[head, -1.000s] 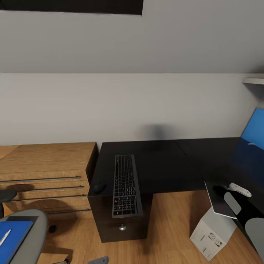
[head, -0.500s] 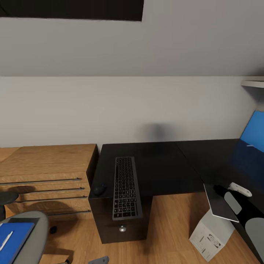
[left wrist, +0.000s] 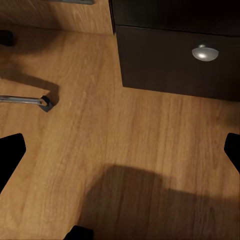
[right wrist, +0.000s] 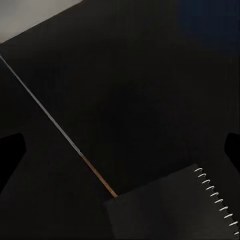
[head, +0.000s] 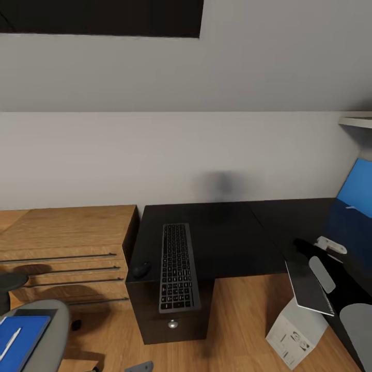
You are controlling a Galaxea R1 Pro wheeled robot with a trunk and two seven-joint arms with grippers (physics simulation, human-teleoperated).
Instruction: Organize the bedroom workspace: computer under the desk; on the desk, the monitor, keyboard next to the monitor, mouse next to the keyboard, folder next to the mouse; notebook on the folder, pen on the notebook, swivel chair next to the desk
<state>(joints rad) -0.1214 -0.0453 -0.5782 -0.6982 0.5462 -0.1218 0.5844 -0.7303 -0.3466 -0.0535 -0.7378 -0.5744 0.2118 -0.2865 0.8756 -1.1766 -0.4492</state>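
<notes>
Moved: your right arm (head: 330, 244) has slid across the desk (head: 227, 232) toward the wall. The head camera has tipped up a little too, so the whole picture sits lower.
Right gripper (right wrist: 120, 150): its two fingers are wide apart with nothing between them. It looks down on the black desk top.
Left gripper (left wrist: 120, 150): its fingers are apart too and hold nothing. It hangs low over the wood floor (left wrist: 100, 145), near the desk drawer's silver knob (left wrist: 205, 52).
Keyboard (head: 178, 268): it lies on the desk, with its near end poking a bit past the front edge.
Mouse (head: 141, 269): it sits on the desk just beside the keyboard, close to the desk's end.
Notebook (head: 308, 287): it is at the desk's inner edge, near your right arm. It seems to stick out past the edge. Its wire spine shows in the right wrist view.
Computer (head: 297, 336): it stands on the floor by the desk's right wing.
Folder (head: 20, 343): it is still on the swivel chair (head: 54, 330), with the pen (head: 10, 343) lying on top.
Step now: I think you are busy with the notebook, but the folder must go down first.
Next move: turn to the chair and take the folder. Keep it flat, or lift the pen off first, or the pen may roll away. Room beside the mouse is tight.
</notes>
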